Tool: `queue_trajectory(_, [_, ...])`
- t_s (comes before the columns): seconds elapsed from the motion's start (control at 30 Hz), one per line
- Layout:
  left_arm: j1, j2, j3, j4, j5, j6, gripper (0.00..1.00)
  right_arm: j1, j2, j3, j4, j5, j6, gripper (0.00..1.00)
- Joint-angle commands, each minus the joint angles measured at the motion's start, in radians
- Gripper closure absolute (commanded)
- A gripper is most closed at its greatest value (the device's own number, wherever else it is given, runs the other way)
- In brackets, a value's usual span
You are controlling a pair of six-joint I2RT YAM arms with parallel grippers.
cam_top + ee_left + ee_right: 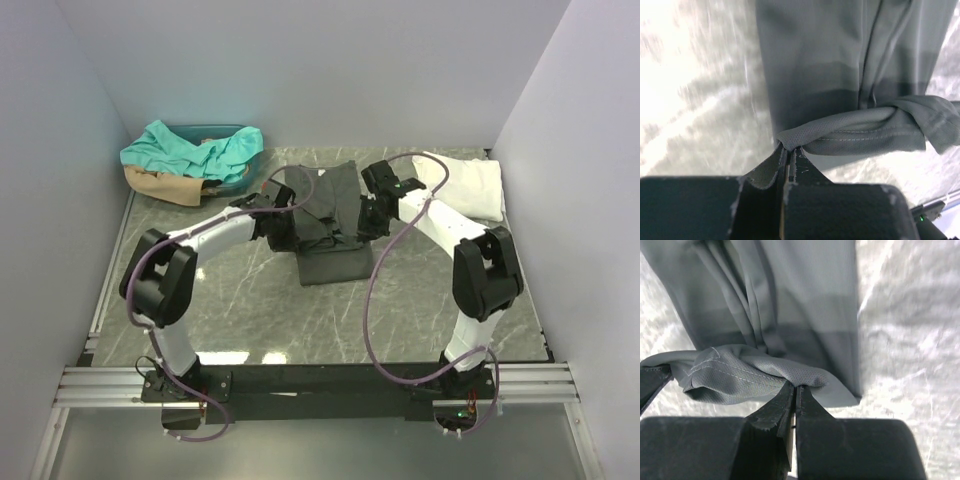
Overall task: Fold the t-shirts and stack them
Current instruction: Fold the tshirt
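The dark charcoal grey t-shirt (328,215) lies partly folded in the middle of the table. My left gripper (280,222) is shut on its hemmed edge at the left; the left wrist view shows the jaws (789,149) pinching a fold of grey cloth (860,131). My right gripper (368,222) is shut on the same hem at the right; its jaws (796,386) pinch the cloth (750,372), held a little above the table. A folded white t-shirt (465,183) lies at the back right. Teal (185,148) and tan (160,184) shirts lie heaped at the back left.
A teal bin (228,160) holds the teal and tan heap at the back left corner. The grey marbled tabletop (260,310) shows in front of the grey shirt. White walls close in on three sides.
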Motion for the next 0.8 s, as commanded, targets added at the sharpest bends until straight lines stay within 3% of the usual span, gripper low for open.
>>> queue_trajectory(0.0, [0.053,0.057,0.072,-0.020,0.015,0.089,1.00,-0.037,0.043,0.087,-0.014,0.046,-0.041,1.00])
queue_trajectory(0.6, [0.141,0.265,0.297,-0.047,0.077,0.172,0.97,-0.113,0.282,0.343,-0.057,0.019,-0.086,1.00])
queue_trajectory(0.63, [0.147,0.268,0.307,-0.047,0.077,0.161,0.92,-0.116,0.298,0.372,-0.077,0.008,-0.090,0.95])
queue_trajectory(0.67, [0.158,0.269,0.326,-0.050,0.077,0.157,0.75,-0.124,0.314,0.439,-0.091,0.003,-0.094,0.88])
queue_trajectory(0.7, [0.162,0.271,0.339,-0.055,0.072,0.152,0.65,-0.127,0.343,0.477,-0.121,0.000,-0.098,0.81])
queue_trajectory(0.73, [0.167,0.269,0.351,-0.058,0.066,0.143,0.55,-0.132,0.356,0.515,-0.140,0.000,-0.101,0.65])
queue_trajectory(0.77, [0.170,0.266,0.369,-0.056,0.063,0.141,0.41,-0.135,0.367,0.582,-0.155,-0.001,-0.103,0.59])
